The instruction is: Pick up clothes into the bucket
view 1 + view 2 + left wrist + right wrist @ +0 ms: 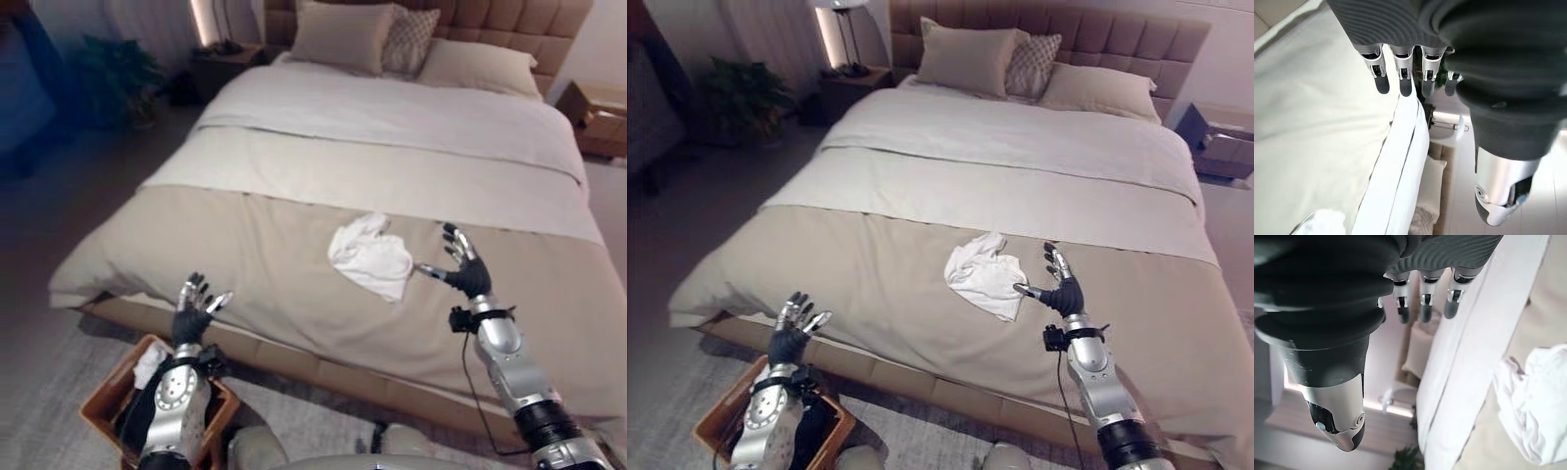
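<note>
Broadly, the bed (pixel 294 255) carries a crumpled white garment (pixel 372 257) near its foot; the brown bucket (pixel 103 397) sits on the floor. Right hand (pixel 466 266), fingers spread, hovers just beside the garment; left hand (pixel 193 311) is splayed, empty.

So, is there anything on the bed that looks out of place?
Yes: a crumpled white cloth lies on the otherwise neatly made bed, just beside the open right hand. The left hand hovers open above the basket on the floor.

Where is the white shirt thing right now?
The white garment lies crumpled on the beige bedspread near the foot of the bed, just left of the open right hand, which isn't touching it.
</note>
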Available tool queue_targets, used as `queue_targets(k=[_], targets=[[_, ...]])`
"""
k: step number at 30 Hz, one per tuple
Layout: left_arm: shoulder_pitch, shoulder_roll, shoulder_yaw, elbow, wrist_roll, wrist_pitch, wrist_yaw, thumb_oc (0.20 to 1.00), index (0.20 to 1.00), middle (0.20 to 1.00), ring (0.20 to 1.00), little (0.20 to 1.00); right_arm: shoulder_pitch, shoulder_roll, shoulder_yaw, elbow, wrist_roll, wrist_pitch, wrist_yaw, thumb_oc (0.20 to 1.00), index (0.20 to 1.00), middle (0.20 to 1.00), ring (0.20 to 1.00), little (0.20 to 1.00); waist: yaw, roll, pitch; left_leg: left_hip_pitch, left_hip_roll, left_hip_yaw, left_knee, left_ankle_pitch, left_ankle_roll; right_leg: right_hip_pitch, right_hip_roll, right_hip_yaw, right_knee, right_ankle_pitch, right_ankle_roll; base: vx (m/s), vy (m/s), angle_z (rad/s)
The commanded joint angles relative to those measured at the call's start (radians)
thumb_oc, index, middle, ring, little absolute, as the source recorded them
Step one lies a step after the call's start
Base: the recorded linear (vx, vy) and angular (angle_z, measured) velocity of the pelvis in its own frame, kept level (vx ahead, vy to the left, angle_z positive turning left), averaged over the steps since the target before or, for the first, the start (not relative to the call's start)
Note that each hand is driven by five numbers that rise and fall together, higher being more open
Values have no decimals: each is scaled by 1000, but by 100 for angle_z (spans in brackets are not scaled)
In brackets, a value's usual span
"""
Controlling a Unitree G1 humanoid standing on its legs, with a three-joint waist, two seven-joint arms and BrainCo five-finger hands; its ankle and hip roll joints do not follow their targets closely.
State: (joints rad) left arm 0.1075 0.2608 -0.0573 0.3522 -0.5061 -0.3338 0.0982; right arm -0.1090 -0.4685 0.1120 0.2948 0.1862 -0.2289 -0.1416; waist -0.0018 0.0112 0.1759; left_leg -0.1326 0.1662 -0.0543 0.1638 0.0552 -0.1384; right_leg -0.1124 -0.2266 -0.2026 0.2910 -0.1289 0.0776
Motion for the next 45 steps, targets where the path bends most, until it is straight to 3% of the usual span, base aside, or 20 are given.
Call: queue_targets(k=[1,8,15,19,21,23,27,28,29,31,37,45], targets=[[-2,39,44,-40,-10,-29,-12,1000,1000,1000,1000,1000,-82,26,-4,-15,-25,-23,-16,1000,1000,1000,1000,1000,46,-8,30,-100,-34,-35,-14,79,16,112,52,-33,-106,50,48,90,59,-46],[35,59,64,-61,-22,-29,-43,1000,1000,1000,1000,1000,-91,40,-24,-7,-38,-7,-9,1000,1000,1000,1000,1000,46,-10,7,-74,-70,22,4,12,62,142,-14,-3,-133,65,89,160,126,-38],[16,91,71,-110,-26,-49,-20,1000,1000,1000,1000,1000,-219,31,2,60,-105,20,-64,1000,1000,1000,1000,1000,61,-28,29,-117,-96,86,48,-47,101,91,-86,17,-168,129,131,19,120,-20],[13,103,56,-113,-20,-52,-16,1000,1000,1000,1000,1000,-293,19,25,140,-181,46,-110,1000,1000,1000,1000,1000,74,-33,53,-120,-116,110,78,-87,132,48,-123,29,-112,160,147,6,126,-14],[-5,118,30,-124,-33,-52,-21,1000,1000,1000,1000,1000,-381,-4,53,211,-250,76,-152,1000,1000,1000,1000,1000,69,-27,107,-134,-135,121,110,-106,158,-26,-147,51,-6,203,144,-99,152,-10],[-21,130,9,-135,-40,-59,-16,1000,1000,1000,1000,1000,-460,-14,68,272,-266,93,-184,1000,1000,1000,1000,1000,68,-29,151,-151,-142,136,127,-119,163,-73,-168,42,-2,242,141,-176,74,-21],[-75,171,-30,-156,-83,-77,-20,1000,1000,1000,1000,1000,-665,-97,130,402,-303,112,-235,1000,1000,1000,1000,1000,46,-17,246,-265,-126,138,190,-120,152,-227,-158,96,-77,301,137,-231,-44,-25],[-78,170,-29,-155,-84,-77,-20,1000,1000,1000,1000,1000,-669,-98,132,405,-303,111,-236,1000,1000,1000,1000,1000,47,-14,245,-272,-121,137,200,-128,151,-233,-154,98,-70,296,137,-120,-101,-25],[-86,177,-34,-159,-94,-79,-19,1000,1000,1000,1000,1000,-711,-144,173,425,-343,122,-240,1000,1000,1000,1000,1000,30,-17,265,-325,-117,116,231,-127,145,-302,-125,152,-65,292,132,-94,-120,-18],[-87,175,-54,-179,-93,-76,-23,1000,1000,1000,1000,1000,-771,-190,210,488,-367,130,-249,1000,1000,1000,1000,1000,40,-26,292,-385,-118,109,260,-121,132,-323,-120,136,-72,272,124,-172,-151,-2],[-90,162,-83,-212,-114,-72,0,1000,1000,1000,1000,1000,-945,-287,302,613,-395,146,-293,1000,1000,1000,1000,1000,49,9,342,-537,-102,70,267,-60,84,-475,-110,101,18,235,112,-108,-109,18],[-73,150,-91,-275,-114,-75,39,1000,1000,1000,1000,1000,-1128,-386,430,663,-460,170,-334,1000,1000,1000,1000,1000,56,26,344,-719,-92,61,314,-50,69,-679,-108,117,135,202,99,-28,-16,11]])
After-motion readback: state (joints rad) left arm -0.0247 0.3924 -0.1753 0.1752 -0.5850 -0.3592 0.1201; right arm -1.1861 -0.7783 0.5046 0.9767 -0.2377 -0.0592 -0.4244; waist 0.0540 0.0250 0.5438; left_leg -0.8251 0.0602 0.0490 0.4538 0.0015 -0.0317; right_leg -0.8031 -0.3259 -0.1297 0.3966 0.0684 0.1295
